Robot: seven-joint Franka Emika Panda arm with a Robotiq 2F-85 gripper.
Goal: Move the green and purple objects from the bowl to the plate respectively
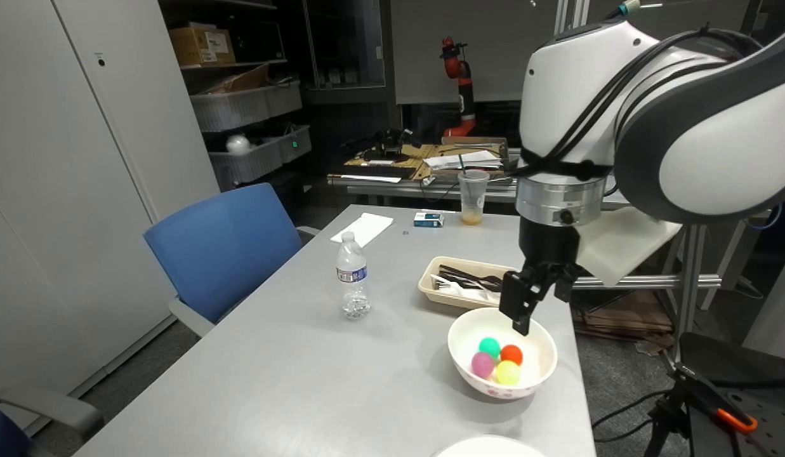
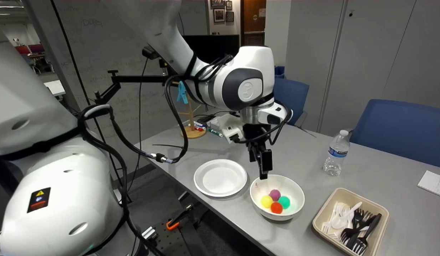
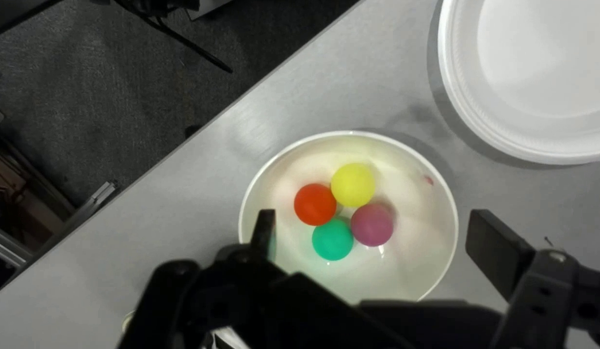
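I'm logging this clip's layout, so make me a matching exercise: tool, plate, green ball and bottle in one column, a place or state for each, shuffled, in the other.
1. Tool
2. Plate
3. Green ball
4. Bottle

A. upright, see-through
B. jaws apart, holding nothing
C. inside the bowl
D. white, flat

Pairs: 1-B; 2-D; 3-C; 4-A

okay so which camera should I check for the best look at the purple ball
The wrist view: it looks down on the purple ball, which appears largest there. Both exterior views also show it in the bowl, slantwise and much smaller.
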